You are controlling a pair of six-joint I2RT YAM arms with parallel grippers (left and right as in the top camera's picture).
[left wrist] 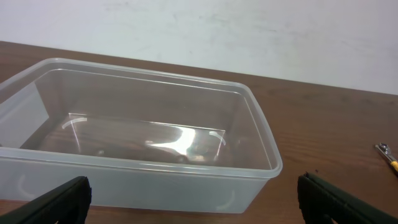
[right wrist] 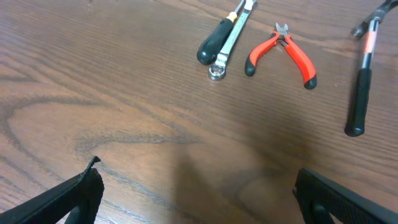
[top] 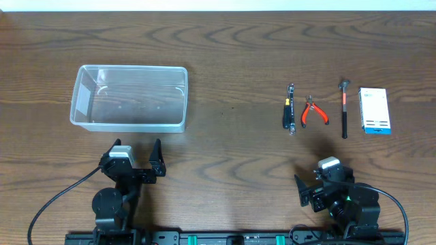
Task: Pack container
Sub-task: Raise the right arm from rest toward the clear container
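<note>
No brand or label can be read anywhere. The white-and-blue box [top: 375,110] at the far right carries some print, but it is too small for you to make out.

The worktop [top: 231,61] is dark brown with a strong wood grain, slightly glossy. In the left wrist view a plain pale wall stands behind its far edge.

The container [top: 129,126] sits on the left side of the worktop, upright with its mouth open to the top. The wood grain shows through its clear floor. Your left hand [top: 134,155] is just on the near side of it, spread wide and not touching it. In the left wrist view the container [left wrist: 155,168] fills most of the frame and the two dark fingertips [left wrist: 62,199] sit at the bottom corners.

Your right hand [top: 327,182] is on the near right, also spread wide, well apart from the tools. Beyond it, from left to right, lie a black-handled screwdriver [right wrist: 211,46] touching a wrench [right wrist: 227,43], red-handled pliers [right wrist: 283,53], and a hammer [right wrist: 360,81] with a black grip. The box lies just right of the hammer. All of them rest flat on the wood, pointing roughly near to far.
</note>
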